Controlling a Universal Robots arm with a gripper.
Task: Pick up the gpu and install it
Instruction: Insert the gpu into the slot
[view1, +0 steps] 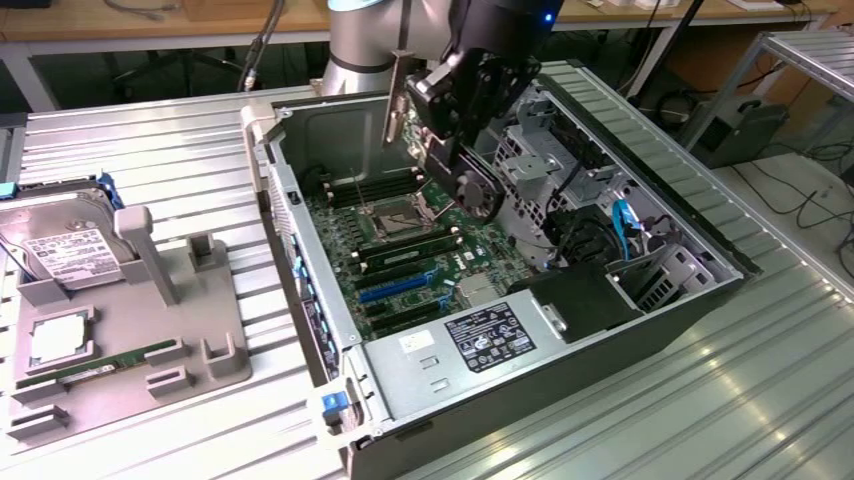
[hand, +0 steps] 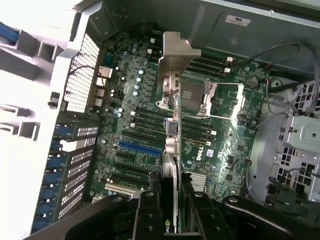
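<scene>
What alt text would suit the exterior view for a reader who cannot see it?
A robot arm's hand holds the gpu above the motherboard inside an open computer case. At the exterior view's left, a grey tray carries a hard drive and a green memory stick.

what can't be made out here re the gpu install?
- gpu cooler face: wrist view sees the card edge-on.
- motherboard slot beneath the card: wrist view, the gpu covers it.
- power supply label text: exterior view, too small.
- hard drive: cut off at the exterior view's left edge.
</scene>
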